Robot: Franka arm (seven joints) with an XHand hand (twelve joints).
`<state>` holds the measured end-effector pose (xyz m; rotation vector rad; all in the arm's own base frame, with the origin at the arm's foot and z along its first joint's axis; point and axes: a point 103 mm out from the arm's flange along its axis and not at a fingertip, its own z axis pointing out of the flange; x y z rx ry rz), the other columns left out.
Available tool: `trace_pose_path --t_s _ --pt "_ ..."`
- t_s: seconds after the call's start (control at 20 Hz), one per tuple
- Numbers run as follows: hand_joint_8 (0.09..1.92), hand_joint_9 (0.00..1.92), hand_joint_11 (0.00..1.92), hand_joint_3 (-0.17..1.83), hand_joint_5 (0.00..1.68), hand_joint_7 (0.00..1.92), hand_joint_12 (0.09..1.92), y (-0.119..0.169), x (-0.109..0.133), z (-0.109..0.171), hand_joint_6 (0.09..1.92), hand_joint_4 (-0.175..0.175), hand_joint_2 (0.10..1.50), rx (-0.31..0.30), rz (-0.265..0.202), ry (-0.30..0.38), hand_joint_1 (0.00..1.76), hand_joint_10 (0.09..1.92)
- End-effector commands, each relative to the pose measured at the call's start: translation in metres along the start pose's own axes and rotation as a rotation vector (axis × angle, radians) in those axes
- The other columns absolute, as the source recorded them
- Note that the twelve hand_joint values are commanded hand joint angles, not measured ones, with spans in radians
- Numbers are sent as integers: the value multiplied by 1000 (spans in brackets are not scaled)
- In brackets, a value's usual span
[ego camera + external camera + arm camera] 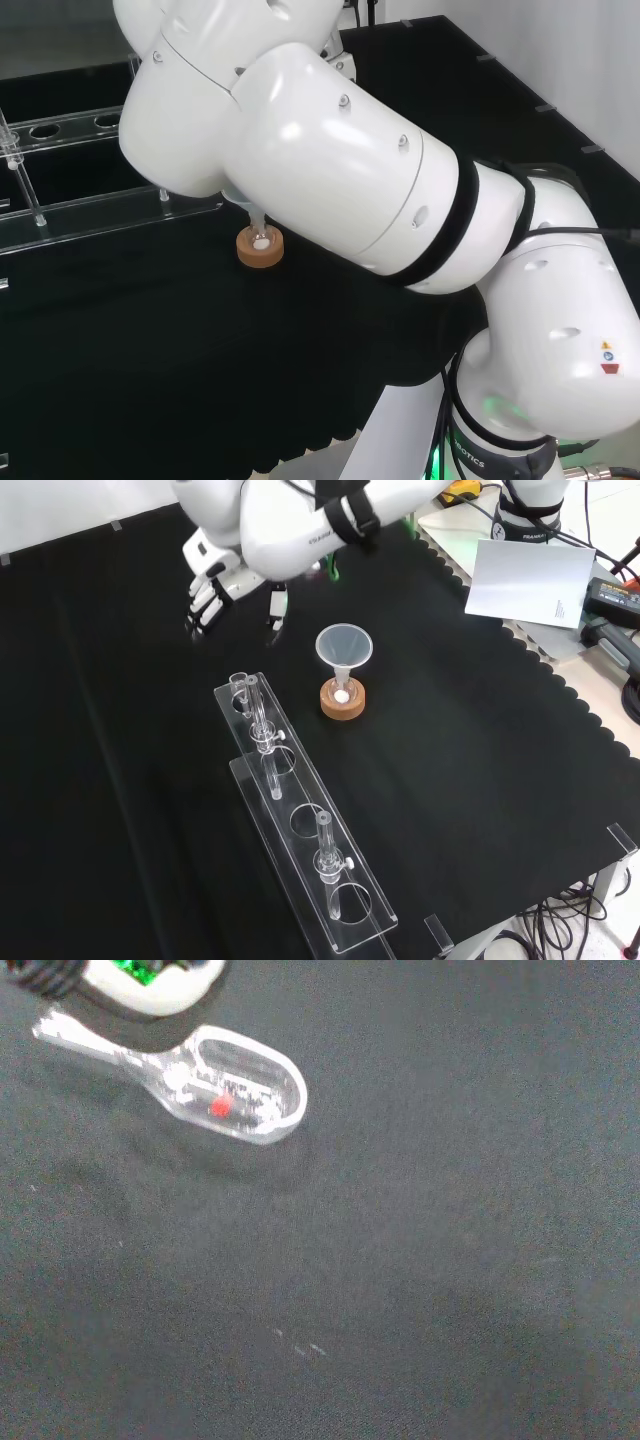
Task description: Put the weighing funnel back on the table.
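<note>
Weighing funnel [235,1085]: small clear scoop with a short stem, lying flat on the black cloth [480,730] of the counter, seen in the wrist view. Soft shadow close beside the bowl. One red spot and some white flecks in the bowl. Stem end just beside a white part of the hand [150,988]; touching or apart, impossible to tell.

Hand [222,578]: black and white, hanging over the cloth near the far edge of the counter, toward its left corner in the front view. Fingers [200,608] pointing down, nearly straight and slightly spread, thumb held apart from them. Nothing visibly pinched between them.

Arm [340,170]: large white links with black bands, reaching across the counter in the head view.

Funnel [344,646]: clear cone, mouth up, upright near the middle of the counter, well apart from the hand. Stem down in a small flask [342,694] with something white at the bottom.

Cork ring [343,706]: round and brown, under the flask; seen in the head view too [260,250], just below the arm.

Rack [300,820]: long, clear plastic, with round holes, running from beside the cork ring toward the near edge of the counter in the front view. Several clear tubes [258,715] upright in it, at the far end and toward the near end.

White sheet of paper [535,580]: off the cloth, beyond the scalloped right edge in the front view.
</note>
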<state>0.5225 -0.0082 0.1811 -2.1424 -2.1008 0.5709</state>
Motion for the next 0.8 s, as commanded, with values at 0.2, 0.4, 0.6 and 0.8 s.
trace_pose_path --t_s 0.2,0.4,0.6,0.8 --pt "652 506 405 350 378 203 1295 -43 -8 -35 133 -6 672 -52 15 76 817 609" --pt "653 511 414 361 387 221 1298 -58 -8 -45 122 -7 668 -67 16 77 811 611" --pt "655 519 417 365 392 231 1298 -73 -11 -53 119 -6 668 -76 20 79 807 612" --pt "654 525 418 368 398 235 1298 -78 -18 -52 117 -6 668 -88 17 88 804 612"
